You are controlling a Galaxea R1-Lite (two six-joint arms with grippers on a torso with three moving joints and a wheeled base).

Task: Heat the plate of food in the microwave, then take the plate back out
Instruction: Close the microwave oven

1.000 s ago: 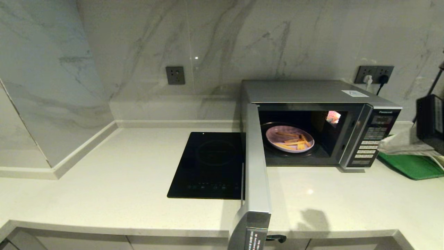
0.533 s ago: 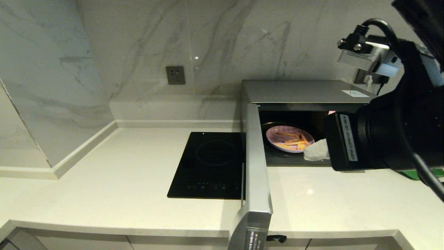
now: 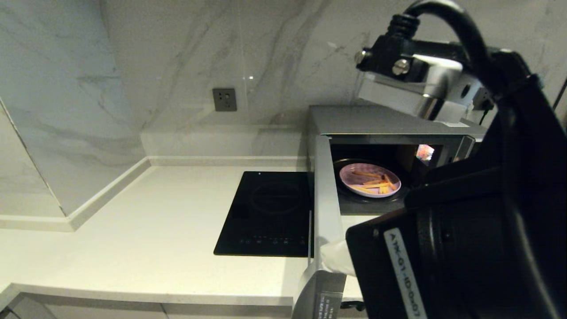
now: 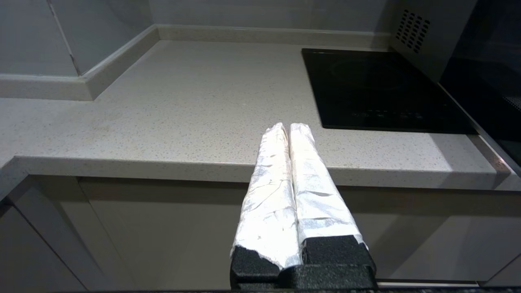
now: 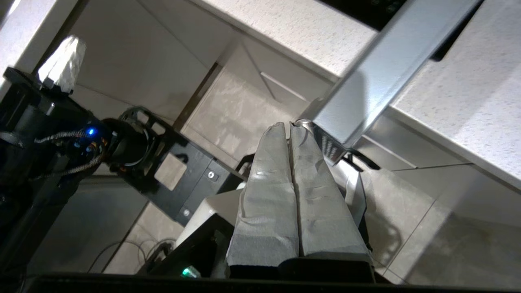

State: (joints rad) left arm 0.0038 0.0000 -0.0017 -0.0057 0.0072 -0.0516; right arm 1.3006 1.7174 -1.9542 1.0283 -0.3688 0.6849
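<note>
The silver microwave (image 3: 376, 119) stands with its door (image 3: 328, 199) swung wide towards me. Inside, on the glass turntable, rests the lavender plate of food (image 3: 370, 179) with orange-yellow sticks on it. My right gripper (image 3: 339, 257) is shut and empty, its white-wrapped tips right at the door's free end near the counter's front edge. In the right wrist view the gripper (image 5: 288, 126) meets the corner of the door (image 5: 378, 77); contact is unclear. My left gripper (image 4: 289, 127) is shut, empty, parked low before the counter's front edge.
A flat black induction cooktop (image 3: 270, 212) lies just left of the open door. The right arm's bulk hides the microwave's button panel and the counter to the right. The pale counter (image 3: 146, 230) spreads left to a marble wall.
My right arm has swung in from the right. Its tips went from the microwave's opening near the plate back towards me to the door's free end.
</note>
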